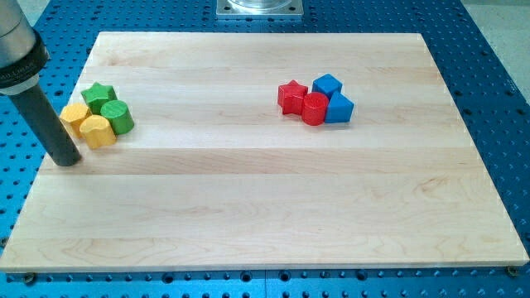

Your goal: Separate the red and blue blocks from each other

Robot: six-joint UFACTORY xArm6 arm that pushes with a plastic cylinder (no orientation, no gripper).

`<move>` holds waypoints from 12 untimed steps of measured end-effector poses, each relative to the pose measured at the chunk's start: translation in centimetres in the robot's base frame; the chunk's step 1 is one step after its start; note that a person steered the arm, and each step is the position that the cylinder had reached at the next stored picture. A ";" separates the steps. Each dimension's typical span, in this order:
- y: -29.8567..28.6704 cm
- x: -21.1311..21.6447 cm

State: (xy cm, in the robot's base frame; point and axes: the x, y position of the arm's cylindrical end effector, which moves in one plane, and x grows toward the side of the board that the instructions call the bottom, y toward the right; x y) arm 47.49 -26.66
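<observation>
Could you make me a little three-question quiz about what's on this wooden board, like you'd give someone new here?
1. True or false: the red star and red cylinder sit in one cluster with the two blue blocks.
2. Multiple choice: my tip is nearest to which group? A) the red and blue blocks B) the green and yellow blocks C) neither, it is at the board's middle
3. Fill in: the green star lies toward the view's ____ side.

Key:
1. True; they are bunched together, apparently touching.
2. B; my tip stands at the board's left edge, just below-left of the yellow blocks and the green cylinder.
3. Left.
</observation>
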 end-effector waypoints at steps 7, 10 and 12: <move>19.8 -10.7; 34.3 -11.1; 37.6 -10.7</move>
State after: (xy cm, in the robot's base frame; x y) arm 36.77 10.89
